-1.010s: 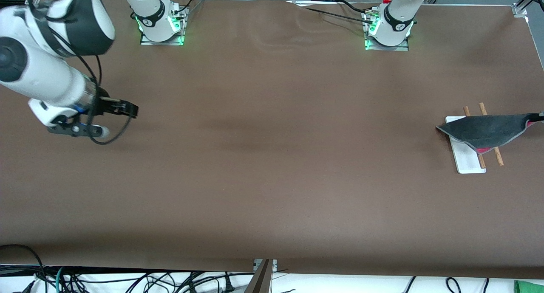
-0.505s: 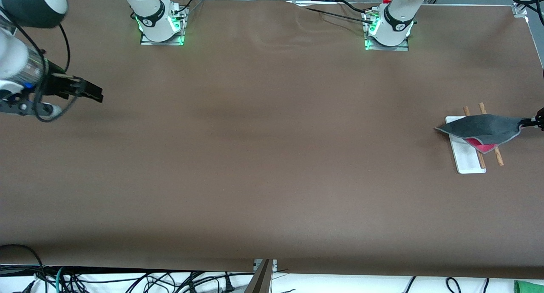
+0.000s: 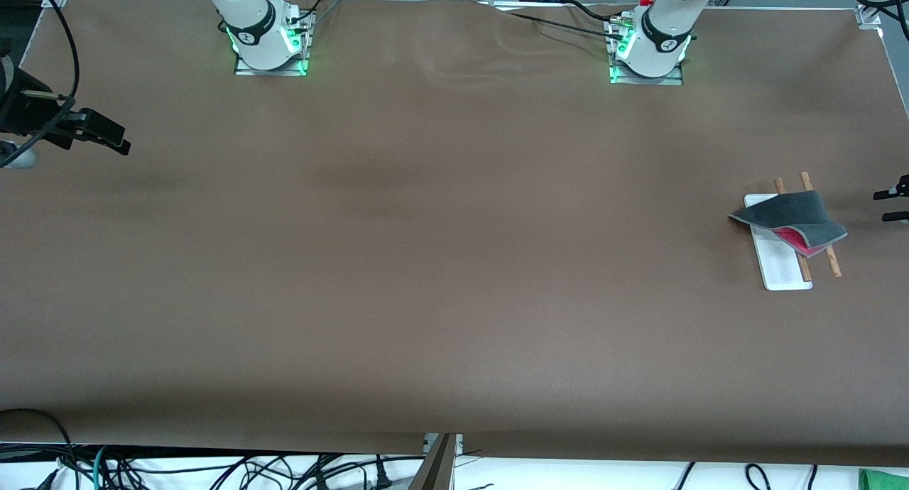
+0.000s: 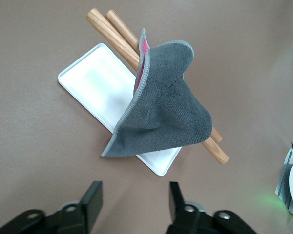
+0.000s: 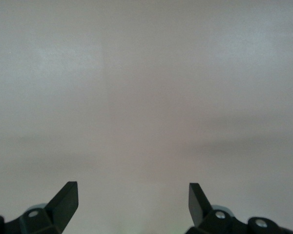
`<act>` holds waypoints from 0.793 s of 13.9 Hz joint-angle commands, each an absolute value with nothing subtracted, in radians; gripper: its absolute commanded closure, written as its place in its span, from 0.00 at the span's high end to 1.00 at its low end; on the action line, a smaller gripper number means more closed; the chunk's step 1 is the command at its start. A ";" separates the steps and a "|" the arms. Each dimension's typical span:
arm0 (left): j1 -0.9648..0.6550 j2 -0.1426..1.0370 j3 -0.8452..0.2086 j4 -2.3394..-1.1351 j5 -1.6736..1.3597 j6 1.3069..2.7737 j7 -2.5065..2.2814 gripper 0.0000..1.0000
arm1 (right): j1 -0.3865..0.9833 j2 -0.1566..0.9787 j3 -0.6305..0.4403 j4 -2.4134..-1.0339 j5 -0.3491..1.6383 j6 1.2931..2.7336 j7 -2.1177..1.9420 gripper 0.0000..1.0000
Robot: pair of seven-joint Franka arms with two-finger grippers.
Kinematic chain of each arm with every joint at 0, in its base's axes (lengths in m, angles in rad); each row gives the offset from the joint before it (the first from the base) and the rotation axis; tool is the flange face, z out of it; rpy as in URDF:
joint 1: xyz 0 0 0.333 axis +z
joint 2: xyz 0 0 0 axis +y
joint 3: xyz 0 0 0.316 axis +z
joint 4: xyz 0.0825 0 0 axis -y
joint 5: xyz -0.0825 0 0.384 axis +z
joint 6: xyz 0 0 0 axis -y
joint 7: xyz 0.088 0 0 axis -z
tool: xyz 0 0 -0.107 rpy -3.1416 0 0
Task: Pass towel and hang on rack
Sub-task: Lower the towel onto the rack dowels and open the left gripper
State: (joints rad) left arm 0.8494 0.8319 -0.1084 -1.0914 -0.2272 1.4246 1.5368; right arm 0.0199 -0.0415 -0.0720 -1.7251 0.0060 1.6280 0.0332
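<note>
The towel [image 3: 790, 219] was draped over the rack [image 3: 778, 261], at the left arm's end of the counter [image 3: 454, 263]. Its dark grey face was uppermost, and a strip of its pink-red face showed under the fold on the side nearer the front camera. In the left wrist view the towel [image 4: 163, 114] lay across both wooden rods [image 4: 118, 34] and covered part of the white base [image 4: 95, 85], with one corner hanging past the base edge. The rods projected from under the cloth at both ends.

The left gripper [image 3: 893, 206] was at the counter's edge at the left arm's end, just beside the rack and apart from the towel. Its fingers [image 4: 92, 197] were spread apart and held nothing.

The right gripper [image 3: 99, 136] was over the counter edge at the right arm's end, well apart from the rack. In the right wrist view its fingers [image 5: 66, 195] were spread wide, with only bare counter [image 5: 146, 97] between them.
</note>
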 commanded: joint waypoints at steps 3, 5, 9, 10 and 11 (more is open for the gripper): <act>0.780 0.663 -0.129 -1.072 -0.135 1.378 1.540 1.00 | 0.015 -0.052 -0.060 -1.730 0.023 1.646 -0.003 1.00; 0.706 0.559 -0.130 -1.083 -0.088 1.343 1.450 1.00 | 0.015 -0.046 -0.061 -1.726 0.020 1.654 -0.003 1.00; 0.527 0.473 -0.132 -1.078 -0.058 1.224 1.202 1.00 | 0.017 -0.043 -0.060 -1.726 0.015 1.670 -0.037 1.00; 0.478 0.456 -0.132 -1.078 -0.034 1.224 1.156 1.00 | 0.018 -0.038 -0.057 -1.723 0.014 1.672 -0.046 1.00; 0.430 0.442 -0.132 -1.078 -0.025 1.224 1.102 1.00 | 0.023 -0.037 -0.057 -1.720 0.006 1.678 -0.057 1.00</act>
State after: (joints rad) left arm 0.5046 0.4773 -0.1447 -1.0499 -0.0697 1.2244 1.1750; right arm 0.0218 -0.0366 -0.0619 -1.7255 0.0063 1.6663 -0.0223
